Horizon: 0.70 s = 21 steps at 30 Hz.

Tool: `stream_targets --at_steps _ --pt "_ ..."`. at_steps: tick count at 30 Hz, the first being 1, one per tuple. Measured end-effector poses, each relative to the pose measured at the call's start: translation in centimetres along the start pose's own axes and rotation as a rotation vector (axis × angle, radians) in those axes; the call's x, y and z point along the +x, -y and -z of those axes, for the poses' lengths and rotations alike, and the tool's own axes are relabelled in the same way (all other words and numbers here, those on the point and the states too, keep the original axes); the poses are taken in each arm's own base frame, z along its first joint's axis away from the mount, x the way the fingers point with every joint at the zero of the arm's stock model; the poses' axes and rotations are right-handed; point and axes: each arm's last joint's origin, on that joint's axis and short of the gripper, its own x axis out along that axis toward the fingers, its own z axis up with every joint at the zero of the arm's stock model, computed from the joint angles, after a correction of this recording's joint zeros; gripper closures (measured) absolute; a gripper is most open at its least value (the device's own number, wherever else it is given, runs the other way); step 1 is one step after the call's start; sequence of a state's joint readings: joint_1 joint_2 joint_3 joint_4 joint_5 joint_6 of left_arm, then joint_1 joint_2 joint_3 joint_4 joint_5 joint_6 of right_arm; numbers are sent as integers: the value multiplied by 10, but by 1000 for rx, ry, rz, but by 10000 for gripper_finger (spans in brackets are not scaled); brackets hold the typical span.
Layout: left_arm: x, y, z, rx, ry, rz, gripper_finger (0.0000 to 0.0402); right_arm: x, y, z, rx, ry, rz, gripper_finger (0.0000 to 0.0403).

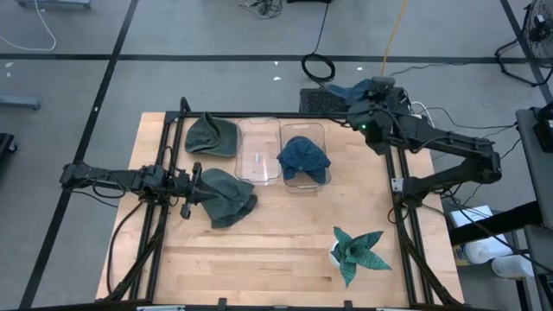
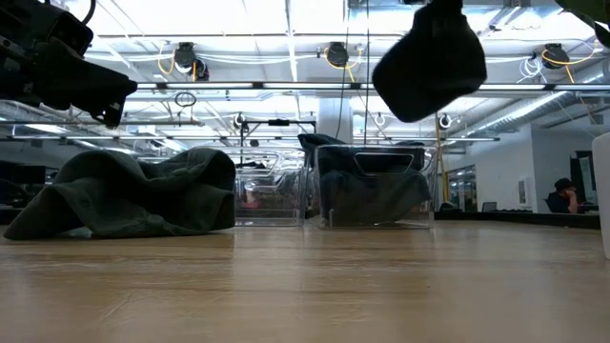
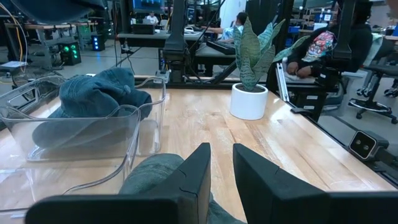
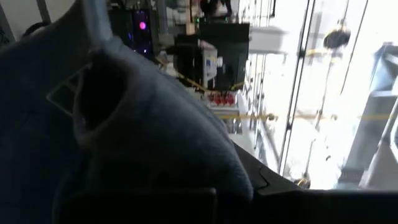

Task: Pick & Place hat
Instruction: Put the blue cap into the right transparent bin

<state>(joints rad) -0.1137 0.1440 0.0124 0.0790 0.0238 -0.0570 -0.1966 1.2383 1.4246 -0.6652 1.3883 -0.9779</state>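
From above you see the dark green crumpled fabric hat [image 1: 226, 197] lying on the light wooden tabletop [image 1: 276, 250], its long axis running left-right, bulk toward the table's middle; the left gripper [image 1: 197, 185] sits at its left edge, fingers close together at the cloth; a second dark green hat [image 1: 212, 136] lies behind it beside an empty clear plastic bin [image 1: 259, 152]; a blue crumpled hat [image 1: 303, 156] fills the neighbouring clear plastic bin [image 1: 320, 134]; the right gripper [image 1: 367, 95] is moving near the far right corner, fingers you cannot tell; a green striped plant in a white pot [image 1: 356, 252] stands front right.

At table level the green hat [image 2: 129, 198] slumps low and wide on the wood; bins behind it; a lab ceiling with lights beyond.

From the left wrist you see two dark fingers [image 3: 194, 171] a narrow gap apart, green cloth just under them; grasp unclear; chairs and desks beyond.

Right wrist: blue cloth close up on the left, the lab beyond.
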Motion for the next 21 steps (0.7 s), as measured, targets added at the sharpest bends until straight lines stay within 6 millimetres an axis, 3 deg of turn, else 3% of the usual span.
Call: stream_targets --at_steps 5,13,21 --pt "0 0 0 0 0 0 325 -7 7 -12 -95 37 2 403" --pt "0 0 0 0 0 0 325 -19 12 -31 -90 86 -1 403" --pt "0 0 0 0 0 0 325 -35 3 -53 -164 150 -2 403"
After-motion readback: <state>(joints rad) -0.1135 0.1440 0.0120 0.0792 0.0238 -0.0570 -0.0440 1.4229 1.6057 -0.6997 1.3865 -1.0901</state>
